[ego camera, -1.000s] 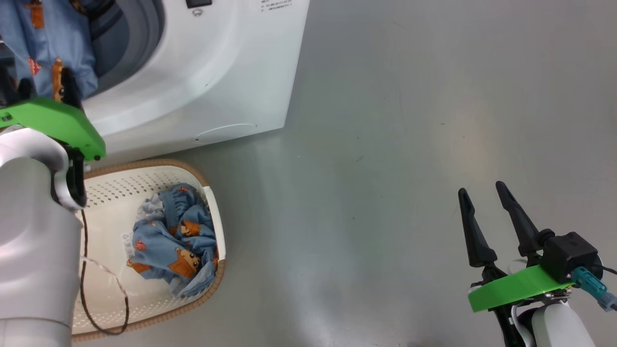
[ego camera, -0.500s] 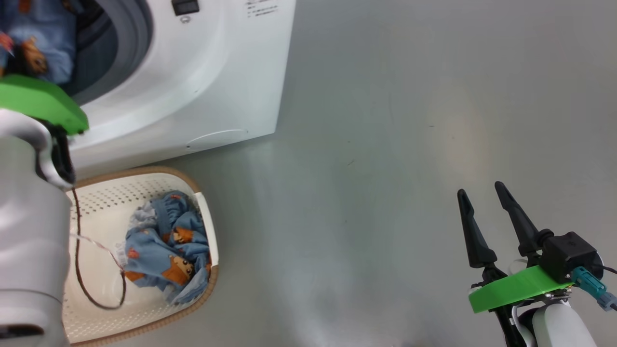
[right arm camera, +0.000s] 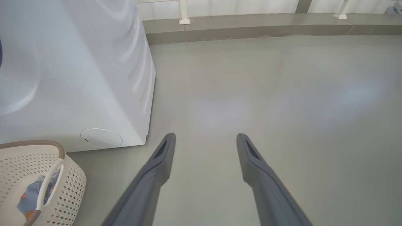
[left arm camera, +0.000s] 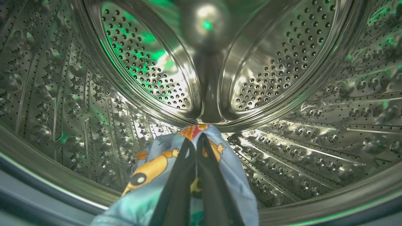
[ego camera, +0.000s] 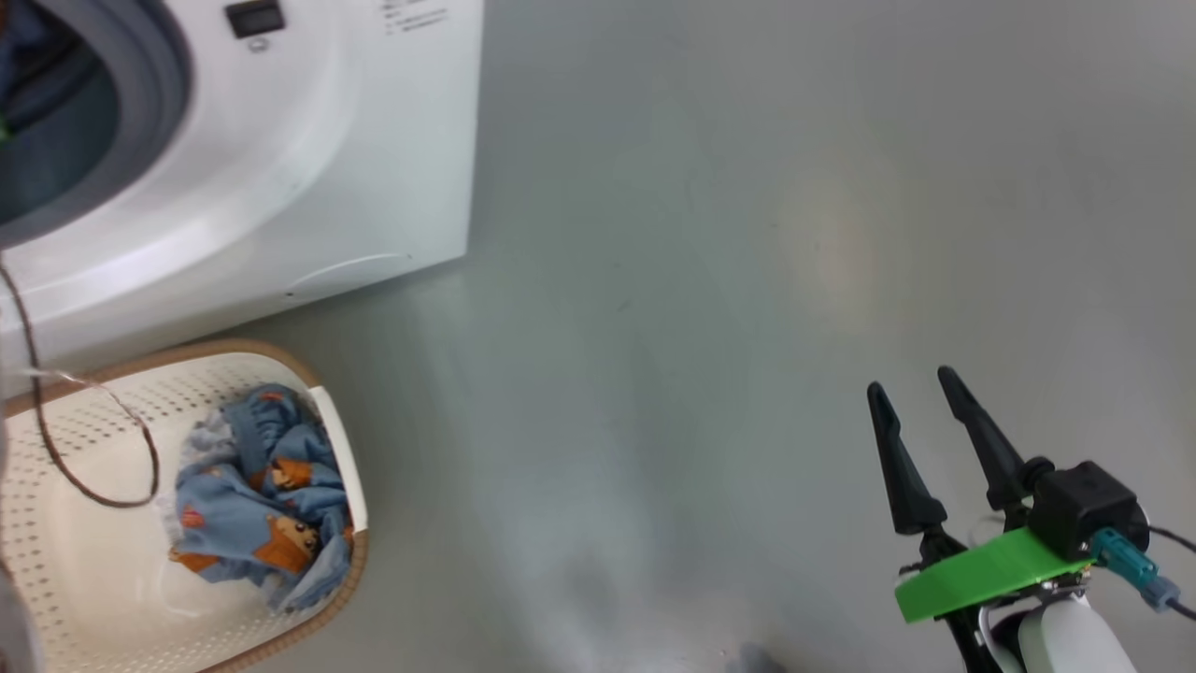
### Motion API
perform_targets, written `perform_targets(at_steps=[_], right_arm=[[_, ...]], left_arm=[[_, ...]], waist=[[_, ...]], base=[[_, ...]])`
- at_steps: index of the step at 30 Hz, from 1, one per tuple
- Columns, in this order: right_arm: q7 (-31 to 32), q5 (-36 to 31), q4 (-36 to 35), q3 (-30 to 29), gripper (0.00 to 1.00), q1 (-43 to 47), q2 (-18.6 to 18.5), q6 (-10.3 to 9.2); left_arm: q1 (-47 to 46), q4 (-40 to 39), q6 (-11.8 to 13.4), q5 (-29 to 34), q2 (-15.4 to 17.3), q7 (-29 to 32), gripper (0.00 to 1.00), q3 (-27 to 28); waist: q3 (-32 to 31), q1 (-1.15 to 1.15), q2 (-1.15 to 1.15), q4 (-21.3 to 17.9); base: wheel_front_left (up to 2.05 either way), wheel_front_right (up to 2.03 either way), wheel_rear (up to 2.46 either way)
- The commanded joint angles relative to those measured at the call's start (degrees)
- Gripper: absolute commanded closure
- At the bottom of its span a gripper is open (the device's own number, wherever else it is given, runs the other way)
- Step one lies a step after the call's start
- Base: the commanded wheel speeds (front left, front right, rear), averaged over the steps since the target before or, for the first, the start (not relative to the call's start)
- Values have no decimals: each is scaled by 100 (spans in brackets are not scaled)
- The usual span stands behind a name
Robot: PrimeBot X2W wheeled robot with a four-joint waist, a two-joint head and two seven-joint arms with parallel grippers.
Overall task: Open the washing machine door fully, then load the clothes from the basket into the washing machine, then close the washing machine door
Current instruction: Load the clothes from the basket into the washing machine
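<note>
left gripper [left arm camera: 196, 138], outside the drum [left arm camera: 282, 62] a second ago, now sits inside it, jaws clamped on a blue garment [left arm camera: 150, 166]. right gripper [ego camera: 908, 380] hangs, jaws apart; other clothes [ego camera: 257, 509] lie in the basket [ego camera: 56, 561].

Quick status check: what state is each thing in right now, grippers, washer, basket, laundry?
left gripper: shut on the garment, inside the drum.
garment: pinched between the fingers, draped beneath them.
right gripper: open, empty, over the floor.
washing machine: mouth uncovered.
drum: bare apart from that garment.
basket: upright on the floor, part full.
clothes: bundled in the basket, not yet loaded.
</note>
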Motion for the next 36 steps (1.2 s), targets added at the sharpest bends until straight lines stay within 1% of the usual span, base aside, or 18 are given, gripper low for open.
perform_targets(at_steps=[1,9,19,26,29,30,31,32,34,36], right_arm=[[-28,36,-93,140,0,173,-43,8],[-28,64,-151,187,0,208,-29,8],[-28,113,-225,281,0,187,-35,8],[-28,135,-202,384,0,177,-15,8],[-28,138,-187,395,0,173,1,8],[-28,139,-180,394,0,178,6,8],[-28,140,-172,392,0,182,9,8],[-28,141,-160,389,0,184,12,8],[-28,148,-136,381,0,194,16,8],[-28,158,-126,375,0,194,22,8]], left_arm=[[-102,-149,40,19,301,-46,100,83],[-372,-773,342,19,581,-52,100,584],[-517,-1408,582,323,677,-53,100,1057],[-717,-1173,469,549,662,-53,100,1063],[-807,-989,369,547,651,-53,100,1093],[-832,-898,315,518,635,-53,86,1113],[-858,-826,267,501,630,-53,69,1127],[-867,-721,226,491,624,-53,56,1130],[-891,-461,120,491,613,-53,0,1091],[-945,-216,75,482,615,-53,0,1071]], waist=[[98,0,0,-95],[372,0,0,-319],[654,0,0,-508],[722,0,0,-591],[725,0,0,-605],[715,0,0,-606],[708,0,0,-605],[693,0,0,-602],[657,0,0,-589],[629,0,0,-569]], base=[[0,0,0],[0,0,0],[0,0,0],[0,0,0],[0,0,0],[0,0,0],[0,0,0],[0,0,0],[0,0,0],[0,0,0]])
